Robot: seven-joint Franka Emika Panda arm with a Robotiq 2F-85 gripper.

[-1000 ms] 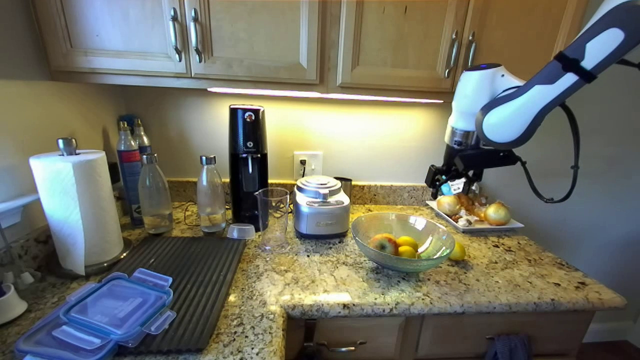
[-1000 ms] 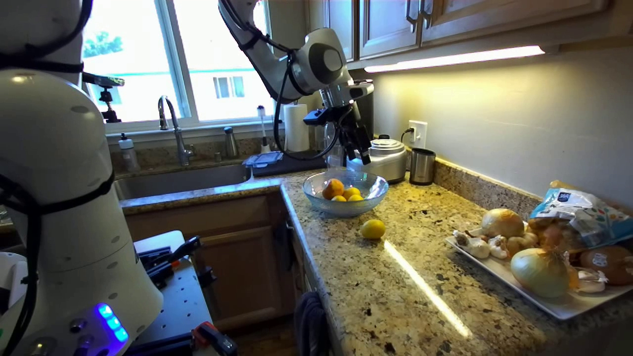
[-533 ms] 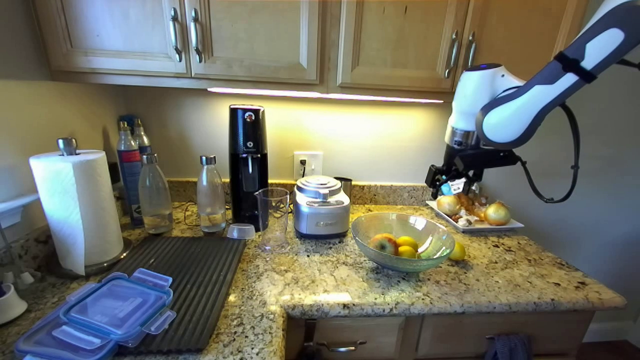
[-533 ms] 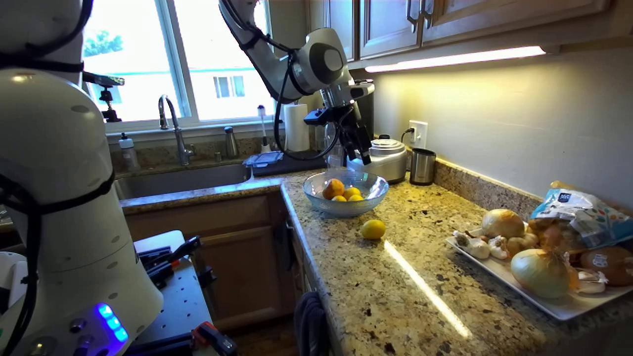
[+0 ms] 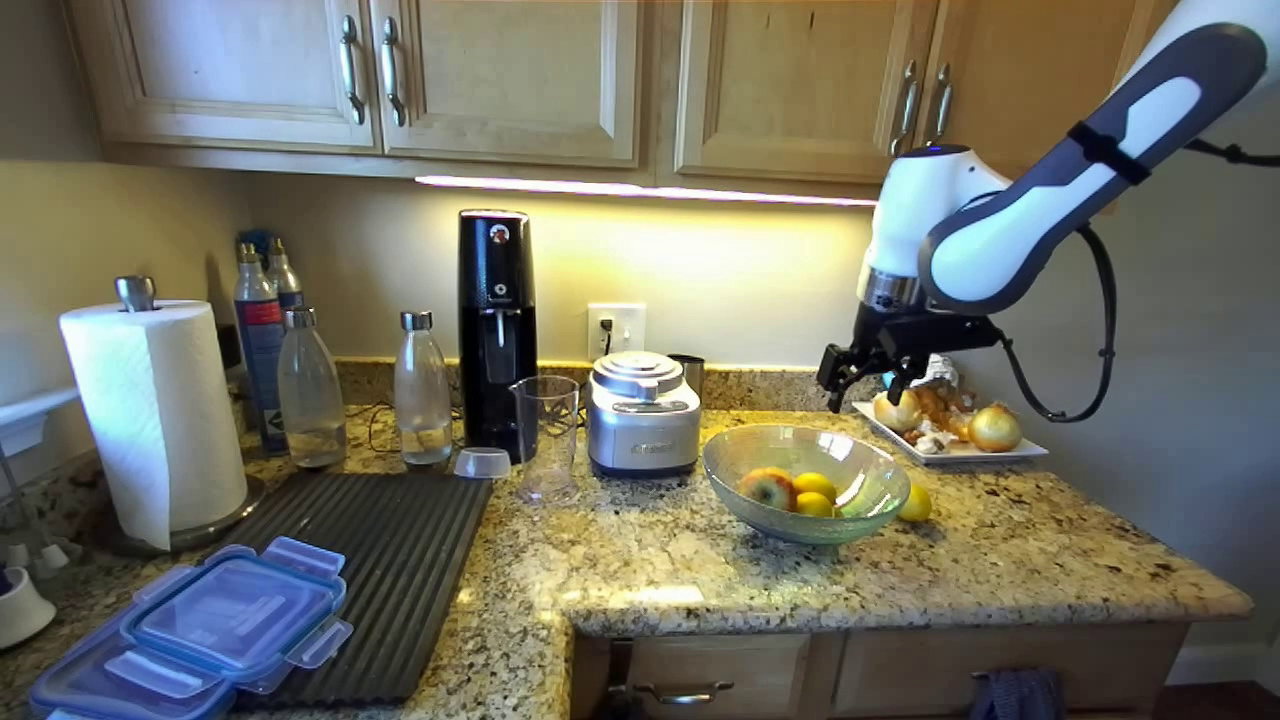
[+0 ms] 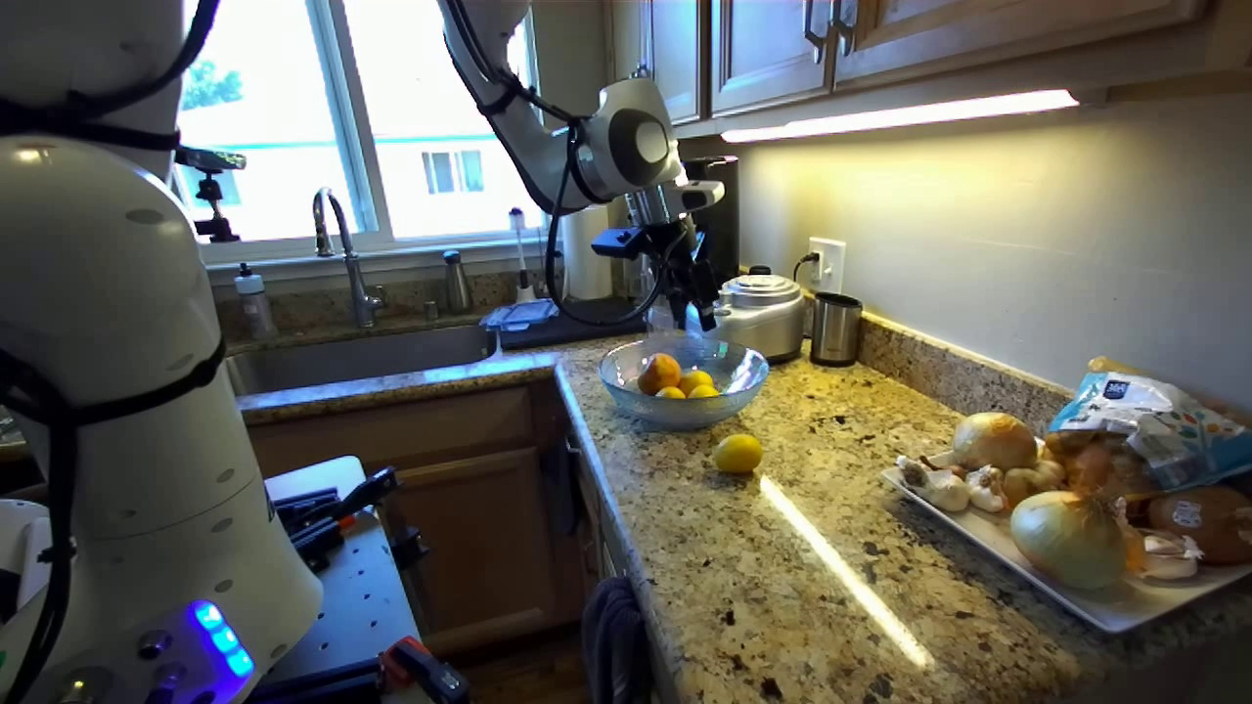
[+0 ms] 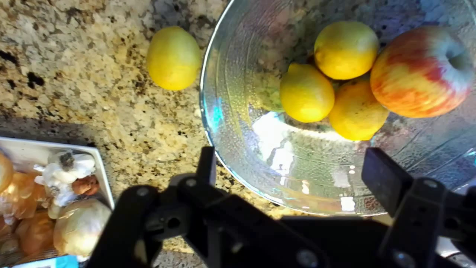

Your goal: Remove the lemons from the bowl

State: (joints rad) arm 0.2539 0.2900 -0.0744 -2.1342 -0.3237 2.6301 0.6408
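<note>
Lemons (image 7: 307, 93) in the bowl (image 7: 238, 111) crowd the apple (image 7: 420, 72), so your empty, wide-spread claw (image 7: 292, 160) could shove it aside as you descend.

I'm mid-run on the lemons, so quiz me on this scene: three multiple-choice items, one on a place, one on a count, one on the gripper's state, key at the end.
1. Where is the loose lemon?
A) on the white tray
B) on the counter, beside the bowl
C) on the black mat

2. How many lemons lie in the bowl?
A) one
B) six
C) three

3. How does the gripper stand?
A) open, holding nothing
B) shut on a lemon
C) shut, holding nothing

Key:
1. B: the wrist view shows it on the stone, outside the glass rim.
2. C: three yellow fruits sit clustered next to the apple in the wrist view.
3. A: its jaws stand wide apart in the wrist view, with no fruit between them.
</note>
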